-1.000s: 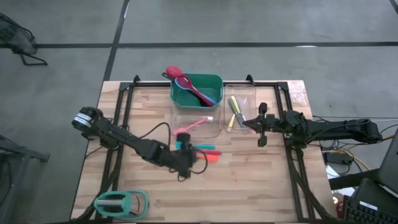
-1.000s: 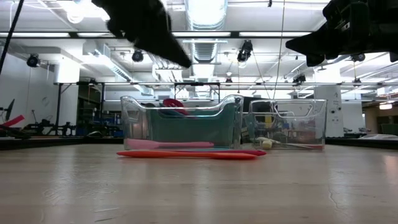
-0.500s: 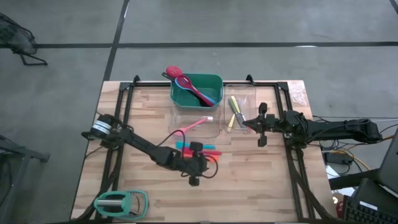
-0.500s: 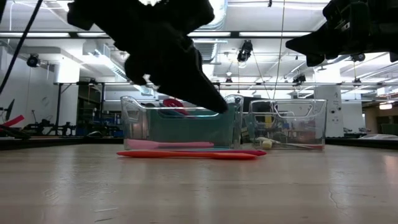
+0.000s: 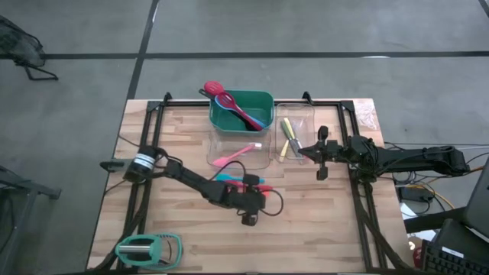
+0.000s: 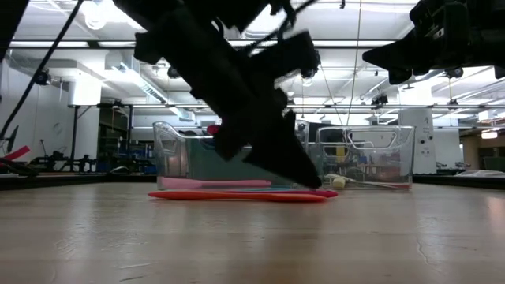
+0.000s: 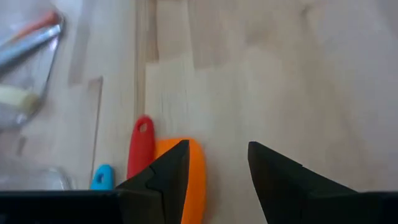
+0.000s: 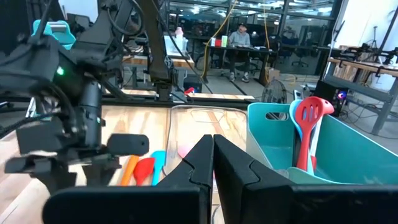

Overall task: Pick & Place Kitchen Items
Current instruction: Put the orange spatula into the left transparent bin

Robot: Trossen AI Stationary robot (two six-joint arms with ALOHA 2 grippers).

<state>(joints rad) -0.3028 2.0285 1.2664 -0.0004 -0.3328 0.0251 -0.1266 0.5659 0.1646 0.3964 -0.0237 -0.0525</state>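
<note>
By left gripper (image 5: 262,200) — three utensils (image 5: 260,183).

My left gripper (image 5: 258,200) over utensils (image 5: 243,182) mid-table; bins (image 5: 241,111) behind, gadget (image 5: 147,249) front-left.

Grey concrete floor (image 5: 321,27) crossed by dark seam lines surrounds the light wooden table (image 5: 306,229). Beyond it an open workshop: white ceiling with bright strip lights (image 6: 260,16), exposed ducts, workbenches (image 8: 249,56), a seated person (image 8: 239,37) far back.
</note>
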